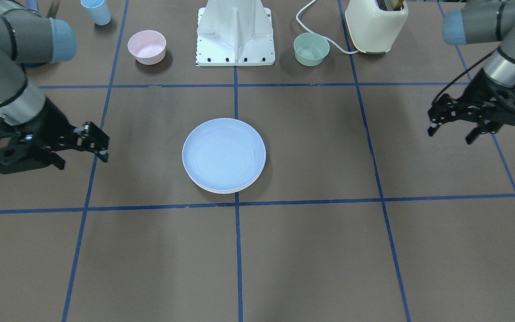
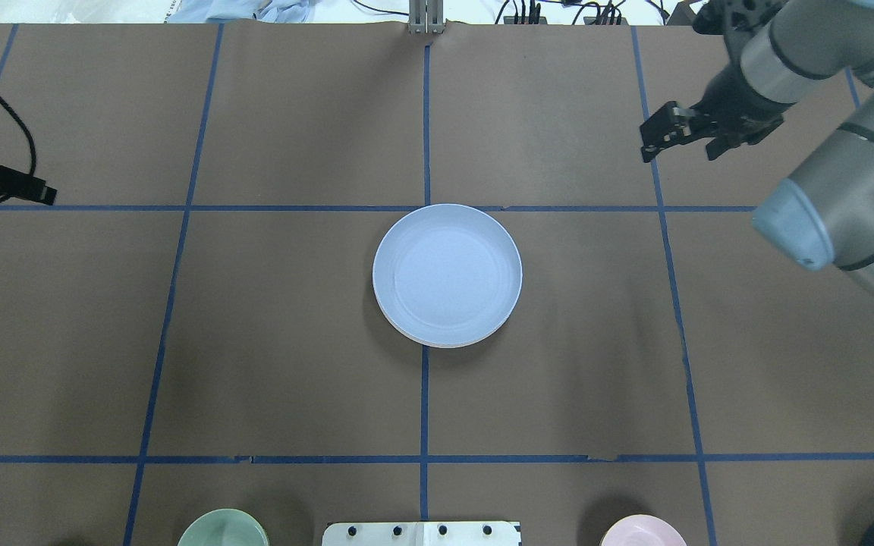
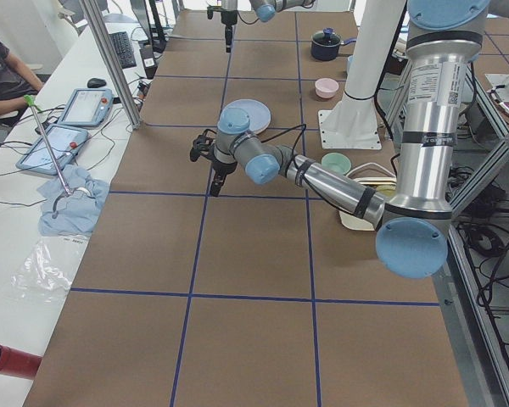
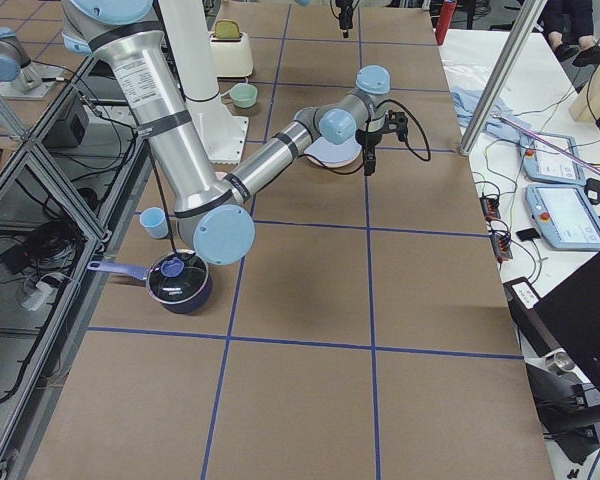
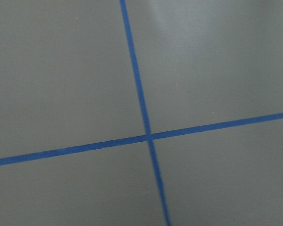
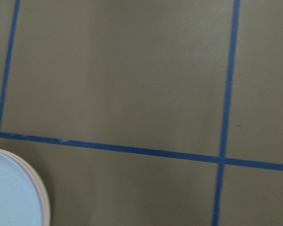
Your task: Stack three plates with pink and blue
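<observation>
Out at the table's flanks, the right gripper (image 1: 81, 151) and left gripper (image 1: 449, 134) are hovering with fingers spread, gripping nothing. Between them, well apart from both, the three plates (image 1: 224, 154) are sitting stacked, light blue uppermost, a pink rim (image 6: 46, 207) peeking beneath. Stacking looks done; any retreat should be heading up and outward, clear of the stack.

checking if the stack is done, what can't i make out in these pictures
Lower plates: the light blue round plastic plate covers them; only thin rims show in any view.
Left pincer: cut off by the overhead view's left edge.
Small pink plastic bowl and small mint-green plastic bowl: cut by the overhead view's bottom edge.
Left wrist view: only brown table and blue tape.
</observation>
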You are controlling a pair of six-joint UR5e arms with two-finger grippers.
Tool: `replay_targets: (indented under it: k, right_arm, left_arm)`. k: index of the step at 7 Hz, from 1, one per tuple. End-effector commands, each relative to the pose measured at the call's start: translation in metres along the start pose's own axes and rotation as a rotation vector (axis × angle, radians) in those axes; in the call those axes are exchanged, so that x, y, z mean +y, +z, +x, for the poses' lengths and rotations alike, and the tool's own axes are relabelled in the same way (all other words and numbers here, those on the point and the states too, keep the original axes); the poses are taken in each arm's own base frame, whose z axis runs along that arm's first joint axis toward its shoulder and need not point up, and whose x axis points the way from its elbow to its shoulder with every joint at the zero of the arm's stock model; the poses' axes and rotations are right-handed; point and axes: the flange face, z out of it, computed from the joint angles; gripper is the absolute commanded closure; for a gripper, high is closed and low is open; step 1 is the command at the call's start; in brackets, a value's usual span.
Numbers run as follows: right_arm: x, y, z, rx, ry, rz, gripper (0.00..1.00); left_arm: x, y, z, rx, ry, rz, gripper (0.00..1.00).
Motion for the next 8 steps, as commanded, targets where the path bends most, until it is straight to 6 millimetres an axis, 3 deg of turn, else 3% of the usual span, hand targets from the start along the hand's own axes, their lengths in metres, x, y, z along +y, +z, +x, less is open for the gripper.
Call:
replay_targets:
  k: [1,2,3,4,5,6,8]
  right_arm:
    - [0.050,-0.014,0.161,0.111,-0.231,-0.074,0.00]
    - [0.072,-0.019,0.240,0.138,-0.293,-0.110,0.00]
    - [0.105,-0.022,0.304,0.121,-0.271,-0.136,0.00]
    - [0.101,-0.022,0.308,0.116,-0.266,-0.132,0.00]
    - [0.117,-0.042,0.342,0.132,-0.193,-0.105,0.00]
    - [0.147,-0.039,0.367,0.138,-0.149,-0.116,0.00]
    - [0.153,-0.027,0.387,0.139,-0.096,-0.147,0.00]
  left_arm:
    - [0.036,-0.040,-0.141,-0.137,0.119,-0.028,0.00]
    - [0.056,-0.051,-0.212,-0.145,0.186,-0.044,0.00]
    - [0.069,-0.062,-0.253,-0.163,0.182,-0.038,0.00]
    - [0.078,-0.083,-0.272,-0.163,0.150,0.005,0.00]
    - [0.085,-0.082,-0.285,-0.173,0.131,0.008,0.00]
    - [0.110,-0.062,-0.303,-0.168,0.088,-0.037,0.00]
    - [0.106,-0.066,-0.303,-0.204,-0.046,-0.025,0.00]
